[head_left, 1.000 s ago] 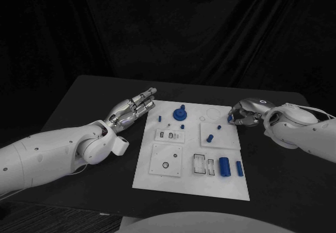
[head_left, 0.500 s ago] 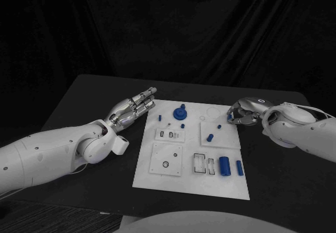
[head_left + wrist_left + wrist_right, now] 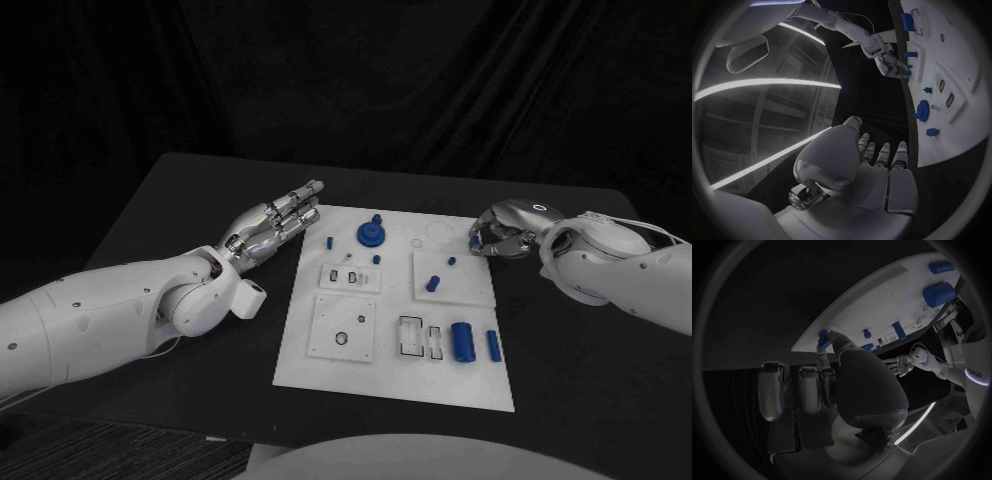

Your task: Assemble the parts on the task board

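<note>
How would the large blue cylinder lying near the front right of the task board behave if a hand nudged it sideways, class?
The large blue cylinder lies on its side on the task board, so it would probably roll when nudged across its length. It looks solid and smooth, so likely stiff and perhaps slippery. A narrower blue piece beside it could stop the roll.

Task board [image 3: 389,375] mid-table [image 3: 173,200]; left robot hand [image 3: 274,225] beside left edge, right robot hand [image 3: 498,232] beside right.

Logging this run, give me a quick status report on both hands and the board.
Left hand open, fingers straight, beside the task board. Right hand at the board's far right corner, pinching a small blue part. Nothing in the way.
</note>
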Controlling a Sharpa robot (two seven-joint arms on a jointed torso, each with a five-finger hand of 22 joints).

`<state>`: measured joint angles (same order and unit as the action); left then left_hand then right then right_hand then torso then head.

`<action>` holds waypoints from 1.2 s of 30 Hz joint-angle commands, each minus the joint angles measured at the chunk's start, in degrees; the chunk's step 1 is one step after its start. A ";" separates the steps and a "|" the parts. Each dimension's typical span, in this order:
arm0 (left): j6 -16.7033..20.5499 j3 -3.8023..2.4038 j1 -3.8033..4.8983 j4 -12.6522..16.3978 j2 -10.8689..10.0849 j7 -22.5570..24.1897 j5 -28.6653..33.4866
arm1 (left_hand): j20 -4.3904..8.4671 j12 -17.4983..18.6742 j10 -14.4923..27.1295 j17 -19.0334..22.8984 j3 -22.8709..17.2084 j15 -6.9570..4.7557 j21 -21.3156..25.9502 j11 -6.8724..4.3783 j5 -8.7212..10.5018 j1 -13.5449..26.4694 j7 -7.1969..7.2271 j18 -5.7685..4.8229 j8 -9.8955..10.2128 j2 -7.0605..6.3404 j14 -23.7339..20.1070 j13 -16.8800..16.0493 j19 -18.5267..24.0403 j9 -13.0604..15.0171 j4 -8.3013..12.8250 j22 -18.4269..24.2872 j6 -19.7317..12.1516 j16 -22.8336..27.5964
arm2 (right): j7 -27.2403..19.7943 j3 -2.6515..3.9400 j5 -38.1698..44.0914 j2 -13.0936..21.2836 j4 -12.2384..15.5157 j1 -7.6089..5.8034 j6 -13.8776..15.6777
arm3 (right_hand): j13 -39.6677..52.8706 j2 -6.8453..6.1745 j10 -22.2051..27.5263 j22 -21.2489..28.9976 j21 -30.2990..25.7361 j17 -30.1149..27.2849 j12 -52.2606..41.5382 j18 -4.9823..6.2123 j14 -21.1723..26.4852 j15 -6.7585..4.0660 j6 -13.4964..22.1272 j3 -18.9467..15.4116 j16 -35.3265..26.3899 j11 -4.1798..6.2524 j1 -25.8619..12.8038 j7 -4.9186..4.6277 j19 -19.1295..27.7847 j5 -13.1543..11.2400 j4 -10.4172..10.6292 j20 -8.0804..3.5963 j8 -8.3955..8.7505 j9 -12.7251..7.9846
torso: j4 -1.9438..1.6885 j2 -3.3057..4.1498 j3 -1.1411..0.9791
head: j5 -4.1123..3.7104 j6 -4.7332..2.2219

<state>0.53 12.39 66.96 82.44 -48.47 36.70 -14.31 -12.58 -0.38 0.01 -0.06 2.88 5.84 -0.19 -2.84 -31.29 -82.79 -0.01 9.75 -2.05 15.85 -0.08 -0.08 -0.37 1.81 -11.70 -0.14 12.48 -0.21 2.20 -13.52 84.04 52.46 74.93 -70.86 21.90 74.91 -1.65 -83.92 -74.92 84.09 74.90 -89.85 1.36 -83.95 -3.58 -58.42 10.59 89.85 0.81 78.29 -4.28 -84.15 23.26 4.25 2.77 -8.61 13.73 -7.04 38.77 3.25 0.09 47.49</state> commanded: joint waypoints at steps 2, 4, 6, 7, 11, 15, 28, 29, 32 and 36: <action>-0.74 -0.05 -0.13 0.12 0.08 0.43 0.00 | -0.26 0.38 -0.01 0.06 -0.34 0.39 -0.06 0.42 -0.36 -0.10 -0.19 0.53 -0.20 -0.03 0.08 0.08 0.05 0.09 -0.07 -0.06 0.40 0.21 | -0.23 0.01 0.33 0.14 0.53 0.20 2.75 | 15.09 0.48 -6.08 -12.88 -0.15 15.10 -0.15 0.31 -6.05 -0.22 -0.53 0.29 0.15 -0.14 0.75 -0.09 -1.54 0.17 -0.50 -0.16 -0.23 1.76 | 0.04 -0.06 0.04 | 0.02 0.13; -0.74 -0.05 -0.14 0.13 0.07 0.43 0.00 | -0.26 0.38 -0.01 0.06 -0.34 0.39 -0.06 0.42 -0.36 -0.10 -0.19 0.53 -0.20 -0.03 0.08 0.08 0.05 0.09 -0.07 -0.06 0.40 0.21 | -0.43 0.01 0.34 0.34 1.06 0.20 3.69 | 15.09 0.50 -6.08 -12.92 -0.03 15.10 -0.15 0.27 -6.05 -0.09 -0.66 0.47 0.15 -0.34 0.98 -0.27 -1.63 0.38 -0.72 -0.08 -0.23 1.94 | 0.00 -0.07 0.05 | 0.07 0.13; -0.73 -0.05 -0.15 0.14 0.05 0.43 0.00 | -0.26 0.38 -0.01 0.06 -0.34 0.39 -0.06 0.42 -0.36 -0.10 -0.19 0.53 -0.20 -0.03 0.08 0.08 0.05 0.09 -0.07 -0.06 0.40 0.21 | -0.55 0.02 0.36 0.60 1.76 0.19 4.46 | 15.09 0.43 -6.08 -12.97 0.10 15.10 -0.15 0.23 -6.05 0.05 -0.79 0.61 0.15 -0.52 1.13 -0.42 -1.73 0.79 -0.90 0.03 -0.23 2.12 | -0.05 -0.04 0.04 | 0.07 0.10; -0.72 -0.05 -0.16 0.14 0.04 0.42 0.00 | -0.30 0.38 -0.01 0.06 -0.52 0.42 -0.06 0.46 -0.34 -0.02 -0.24 0.53 -0.19 -0.07 0.08 0.08 0.05 0.08 -0.01 -0.05 0.38 0.21 | -0.62 0.04 0.37 0.79 2.32 0.18 4.88 | 15.09 0.42 -6.08 -12.98 0.13 15.10 -0.15 0.22 -6.05 0.15 -0.90 0.67 0.15 -0.66 1.11 -0.51 -1.76 1.09 -0.91 0.10 -0.23 2.22 | -0.06 -0.04 0.05 | -0.01 0.10; -0.67 -0.05 -0.17 0.13 0.00 0.37 0.00 | -0.31 0.38 -0.01 0.06 -0.61 0.43 -0.06 0.49 -0.33 0.02 -0.26 0.53 -0.19 -0.09 0.08 0.08 0.05 0.08 0.01 -0.05 0.36 0.21 | -0.80 0.10 0.38 1.50 4.88 -0.01 6.15 | 15.09 0.33 -6.08 -13.02 0.25 15.10 -0.15 0.18 -6.05 0.37 -1.02 0.66 0.15 -0.96 0.87 -0.70 -1.84 1.21 -0.80 0.25 -0.18 2.37 | -0.03 -0.12 0.14 | 0.00 0.12; -0.67 -0.05 -0.17 0.13 0.06 0.32 0.00 | -0.31 0.38 -0.01 0.06 -0.61 0.43 -0.06 0.49 -0.33 0.02 -0.26 0.53 -0.19 -0.09 0.08 0.08 0.05 0.08 0.01 -0.05 0.36 0.21 | -0.92 0.15 0.39 2.02 8.93 -0.92 6.36 | 15.09 0.27 -6.08 -13.05 0.35 15.10 -0.15 0.15 -6.05 0.84 -1.43 0.71 0.15 -1.57 0.66 -0.89 -1.92 1.05 -0.71 0.58 -0.21 2.61 | -0.16 0.01 0.08 | 0.14 0.13; -0.93 -0.05 -0.17 -0.14 0.57 0.33 0.00 | -0.34 0.38 -0.01 0.06 -0.71 0.46 -0.06 0.52 -0.32 0.08 -0.29 0.53 -0.18 -0.12 0.08 0.08 0.05 0.08 0.04 -0.05 0.33 0.21 | -1.03 0.17 0.39 -4.36 15.84 -1.53 1.95 | 15.09 0.16 -6.08 -13.06 0.40 15.10 -0.15 0.14 -6.05 1.39 -2.18 1.03 0.15 -2.07 0.98 -1.19 -1.97 0.22 -1.08 1.13 -0.19 2.97 | 0.10 0.08 0.06 | -0.27 0.39; -0.94 -0.05 -0.17 -0.14 0.63 0.34 0.00 | -0.34 0.38 -0.01 0.06 -0.71 0.46 -0.06 0.52 -0.32 0.08 -0.29 0.53 -0.18 -0.12 0.08 0.08 0.05 0.08 0.04 -0.05 0.33 0.21 | -0.96 0.17 0.39 -5.05 15.67 -1.47 1.60 | 15.09 0.16 -6.08 -13.05 0.36 15.10 -0.15 0.15 -6.05 1.39 -2.19 1.03 0.15 -2.07 0.99 -1.19 -1.94 0.21 -1.09 1.14 -0.19 2.97 | -0.10 0.07 0.02 | -0.48 0.41; -0.96 -0.05 -0.17 -0.10 0.73 0.34 0.00 | -0.35 0.38 -0.01 0.06 -0.74 0.46 -0.06 0.53 -0.33 0.09 -0.29 0.53 -0.18 -0.12 0.08 0.08 0.05 0.07 0.05 -0.05 0.31 0.21 | -0.65 0.18 0.39 -7.38 14.72 -1.14 0.34 | 15.09 0.11 -6.08 -12.98 0.17 15.10 -0.15 0.20 -6.05 1.40 -2.18 1.05 0.15 -2.08 1.03 -1.20 -1.81 0.19 -1.14 1.15 -0.16 2.98 | -0.11 0.05 0.01 | -0.51 0.51; -0.97 -0.05 -0.17 -0.09 0.77 0.27 0.00 | -0.35 0.38 -0.01 0.06 -0.74 0.46 -0.06 0.53 -0.33 0.09 -0.29 0.53 -0.18 -0.12 0.08 0.08 0.05 0.07 0.05 -0.05 0.31 0.21 | -0.08 0.18 0.39 -10.06 13.03 -0.37 -0.77 | 15.09 0.03 -6.08 -12.91 -0.01 15.10 -0.15 0.26 -6.05 1.42 -2.09 1.07 0.15 -2.11 1.06 -1.25 -1.68 0.09 -1.22 1.20 -0.05 2.98 | 0.04 0.04 0.05 | -0.30 0.74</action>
<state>0.24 12.39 66.86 82.23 -47.82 36.36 -14.31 -12.58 -0.38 0.00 -0.07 2.48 5.84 -0.19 -2.84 -31.29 -82.79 -0.22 9.75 -2.05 15.85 -0.08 -0.05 -0.37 1.80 -11.63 -0.14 12.70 -0.21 1.51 -13.34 84.09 42.41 88.28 -71.47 23.42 74.91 -1.81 -84.14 -74.95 84.32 74.90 -89.85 1.37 -84.08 -2.59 -58.61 11.38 89.85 -0.84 79.31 -4.46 -84.03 23.46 3.14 3.49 -8.39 13.71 -7.05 38.83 3.28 -0.32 48.16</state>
